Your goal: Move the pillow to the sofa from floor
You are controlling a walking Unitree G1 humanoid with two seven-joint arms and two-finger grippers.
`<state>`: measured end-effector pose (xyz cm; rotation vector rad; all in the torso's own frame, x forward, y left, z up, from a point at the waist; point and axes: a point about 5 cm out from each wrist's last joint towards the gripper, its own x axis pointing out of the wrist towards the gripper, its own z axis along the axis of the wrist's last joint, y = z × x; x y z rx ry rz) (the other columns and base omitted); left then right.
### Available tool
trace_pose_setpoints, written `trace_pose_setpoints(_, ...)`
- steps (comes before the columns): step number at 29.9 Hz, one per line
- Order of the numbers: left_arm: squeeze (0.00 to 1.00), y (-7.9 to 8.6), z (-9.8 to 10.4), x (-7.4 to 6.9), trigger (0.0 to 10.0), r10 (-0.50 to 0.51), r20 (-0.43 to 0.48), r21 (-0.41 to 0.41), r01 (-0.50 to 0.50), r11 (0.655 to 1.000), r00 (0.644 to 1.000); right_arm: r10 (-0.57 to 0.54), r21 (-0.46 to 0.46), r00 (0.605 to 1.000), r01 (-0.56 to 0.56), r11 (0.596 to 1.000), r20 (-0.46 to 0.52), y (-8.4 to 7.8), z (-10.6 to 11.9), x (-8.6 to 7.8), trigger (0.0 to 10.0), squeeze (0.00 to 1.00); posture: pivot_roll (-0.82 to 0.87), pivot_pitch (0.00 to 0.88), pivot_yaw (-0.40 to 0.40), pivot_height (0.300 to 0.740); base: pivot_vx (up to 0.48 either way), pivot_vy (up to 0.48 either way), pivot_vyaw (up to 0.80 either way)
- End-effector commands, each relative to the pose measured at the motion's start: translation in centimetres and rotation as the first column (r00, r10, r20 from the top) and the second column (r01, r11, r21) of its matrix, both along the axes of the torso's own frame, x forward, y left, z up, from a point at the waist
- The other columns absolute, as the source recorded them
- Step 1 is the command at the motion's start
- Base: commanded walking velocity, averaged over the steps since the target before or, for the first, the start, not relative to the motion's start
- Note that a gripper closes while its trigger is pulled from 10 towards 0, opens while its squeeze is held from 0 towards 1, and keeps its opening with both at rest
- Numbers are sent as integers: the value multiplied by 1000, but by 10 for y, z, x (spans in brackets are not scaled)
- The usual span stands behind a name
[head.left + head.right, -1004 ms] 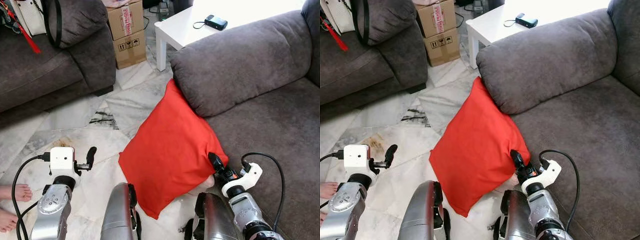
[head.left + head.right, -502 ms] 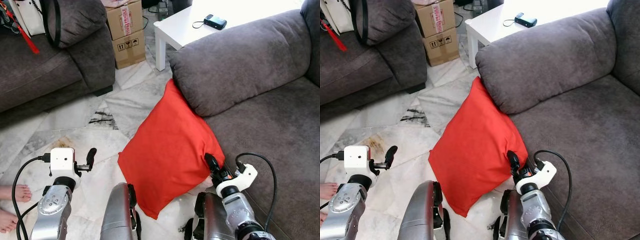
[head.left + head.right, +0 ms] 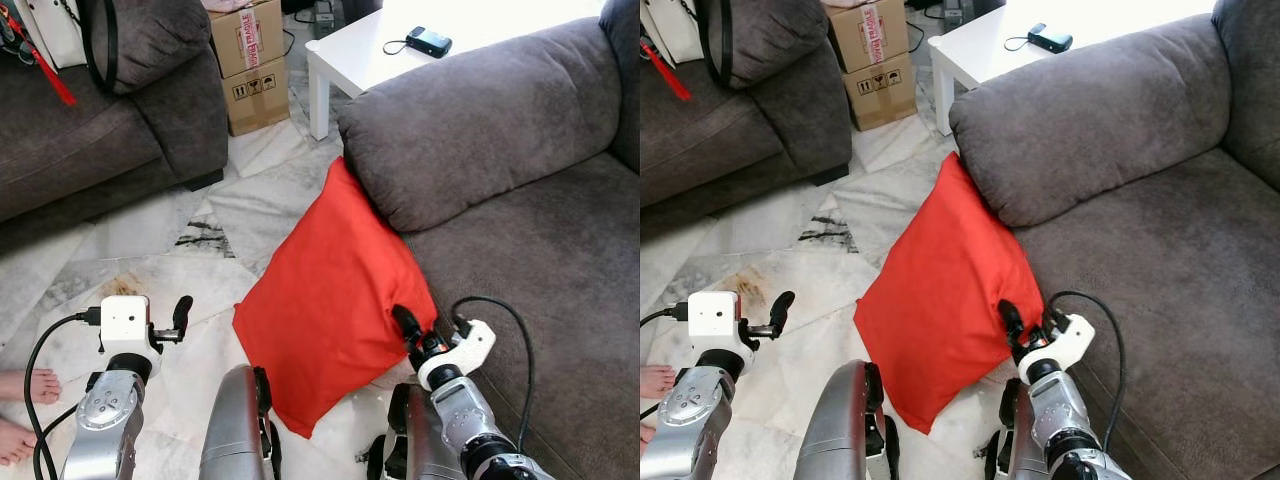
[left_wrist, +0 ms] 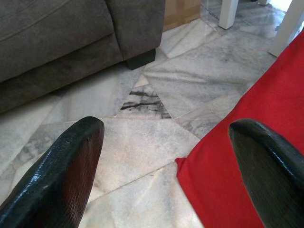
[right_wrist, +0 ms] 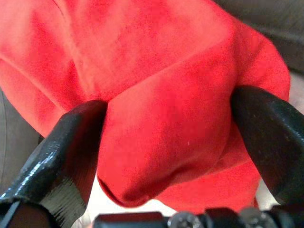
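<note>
Now the right tool point(image 5: 166, 142) is open around the red pillow's point(image 3: 335, 290) corner.

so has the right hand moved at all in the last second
Yes. The right hand has slid toward the robot's left, away from the sofa seat and further onto the red pillow, a fold of which sits between its fingers.

Red square pillow point(image 3: 335, 300) stands tilted on floor, leaning against grey sofa point(image 3: 520, 200).

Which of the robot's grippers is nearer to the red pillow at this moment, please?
Right. The right gripper has the red pillow bunched between its fingers; the left gripper hangs open over the floor beside it.
</note>
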<state>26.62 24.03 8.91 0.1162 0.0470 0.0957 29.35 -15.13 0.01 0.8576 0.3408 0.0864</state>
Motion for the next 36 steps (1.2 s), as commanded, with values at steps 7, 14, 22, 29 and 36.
trace_pose_setpoints(7,0,1,-6,-6,10000,11,-25,0,-11,1000,1000,44,44,999,-43,998,-20,16,-6,-6,0,0,202,315,2,592,0,0,0)
trace_pose_setpoints(14,0,2,-6,-7,10000,15,-29,0,-15,1000,999,52,47,999,-52,998,-13,15,-5,-6,0,0,199,316,0,592,0,0,0)
trace_pose_setpoints(22,0,3,-7,-6,10000,21,-31,1,-21,1000,999,50,45,999,-50,998,-7,12,-3,-4,0,0,200,313,-2,592,0,0,0)
trace_pose_setpoints(29,0,5,-7,-6,10000,27,-33,5,-27,1000,999,69,36,998,-69,997,-3,16,-2,-2,0,0,202,308,-3,592,0,0,0)
trace_pose_setpoints(36,0,5,-7,-6,10000,32,-34,7,-32,999,999,74,21,997,-74,997,-4,15,-2,-2,0,0,202,303,-5,592,0,0,0)
